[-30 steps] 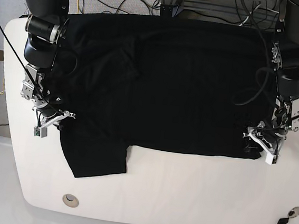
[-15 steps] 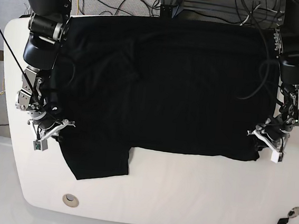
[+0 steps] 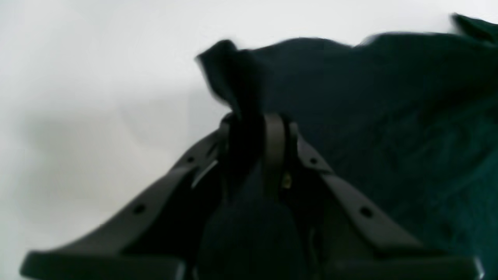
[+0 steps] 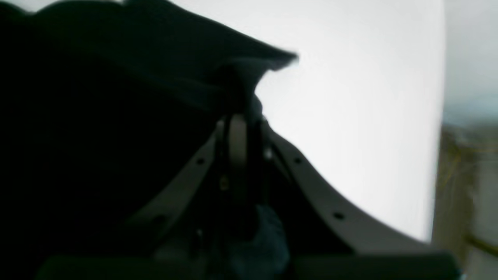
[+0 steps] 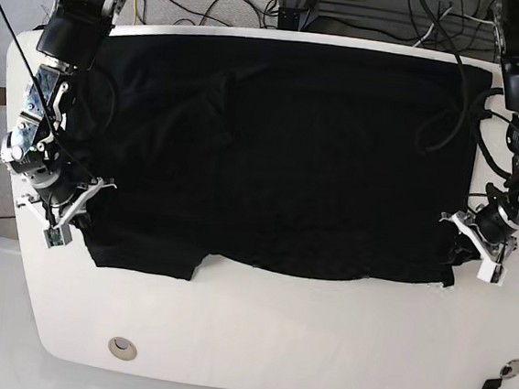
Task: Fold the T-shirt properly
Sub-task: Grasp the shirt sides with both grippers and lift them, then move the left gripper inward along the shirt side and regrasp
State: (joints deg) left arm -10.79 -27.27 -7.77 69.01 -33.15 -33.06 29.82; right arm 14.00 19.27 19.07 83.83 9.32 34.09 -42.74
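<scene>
Your left gripper (image 5: 477, 254) and right gripper (image 5: 67, 211) each clench the T-shirt (image 5: 282, 151) near edge; lift both evenly, keeping the fabric taut between them.

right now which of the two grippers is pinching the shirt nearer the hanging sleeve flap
The right gripper, on the base view's left. The large plain black fabric T-shirt dips into a flap right beside it; the left gripper holds the opposite edge.
</scene>
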